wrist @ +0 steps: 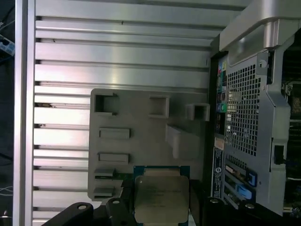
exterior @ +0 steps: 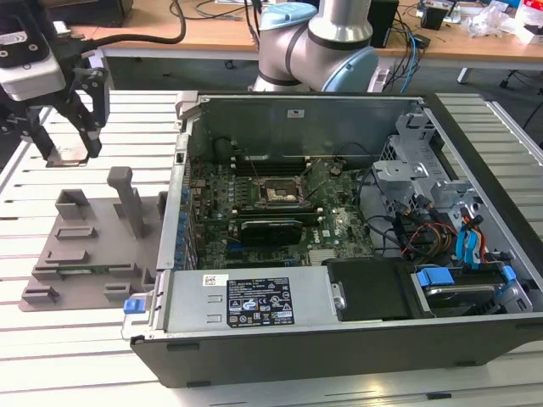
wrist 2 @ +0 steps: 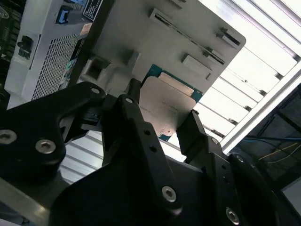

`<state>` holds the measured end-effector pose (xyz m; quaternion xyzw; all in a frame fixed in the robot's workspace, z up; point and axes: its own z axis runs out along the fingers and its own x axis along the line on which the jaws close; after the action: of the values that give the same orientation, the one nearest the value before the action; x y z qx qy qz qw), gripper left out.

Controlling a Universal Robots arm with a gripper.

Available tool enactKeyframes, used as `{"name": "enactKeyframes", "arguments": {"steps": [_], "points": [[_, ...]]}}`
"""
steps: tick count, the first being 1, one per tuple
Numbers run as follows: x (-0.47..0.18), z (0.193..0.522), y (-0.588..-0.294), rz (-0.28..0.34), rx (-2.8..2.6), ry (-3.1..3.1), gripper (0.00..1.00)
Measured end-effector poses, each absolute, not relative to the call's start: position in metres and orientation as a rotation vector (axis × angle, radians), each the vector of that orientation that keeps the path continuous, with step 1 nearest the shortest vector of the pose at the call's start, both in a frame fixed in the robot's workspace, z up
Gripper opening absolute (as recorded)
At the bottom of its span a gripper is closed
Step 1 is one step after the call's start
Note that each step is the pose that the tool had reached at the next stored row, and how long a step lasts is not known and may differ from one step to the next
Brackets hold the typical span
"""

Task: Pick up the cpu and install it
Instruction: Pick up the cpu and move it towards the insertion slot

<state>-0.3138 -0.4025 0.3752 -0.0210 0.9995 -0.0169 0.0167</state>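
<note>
We see the gripper [exterior: 68,142] clamped on the cpu [wrist: 160,197] — its fingers [wrist 2: 190,129] press opposite edges, and the silver top shows in both wrist views. The chip hangs in the air near the grey fixture [exterior: 85,254] on the slatted table [exterior: 51,356], off to the exterior view's left of the open case [exterior: 339,339] — well apart from the socket [exterior: 276,193].

Free air around gripper [exterior: 69,153] and held cpu [wrist 2: 164,101] near table's [exterior: 51,356] edge, fixture post [exterior: 127,199] and computer-case wall [exterior: 174,195] barring low passage, CPU socket [exterior: 278,191] open above.
</note>
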Motion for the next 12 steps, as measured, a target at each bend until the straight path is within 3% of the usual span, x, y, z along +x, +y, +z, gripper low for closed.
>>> {"name": "enactKeyframes", "arguments": {"steps": [12], "points": [[-0.277, 0.375, -0.402, -0.053, -0.065, 3.107, 0.55]]}}
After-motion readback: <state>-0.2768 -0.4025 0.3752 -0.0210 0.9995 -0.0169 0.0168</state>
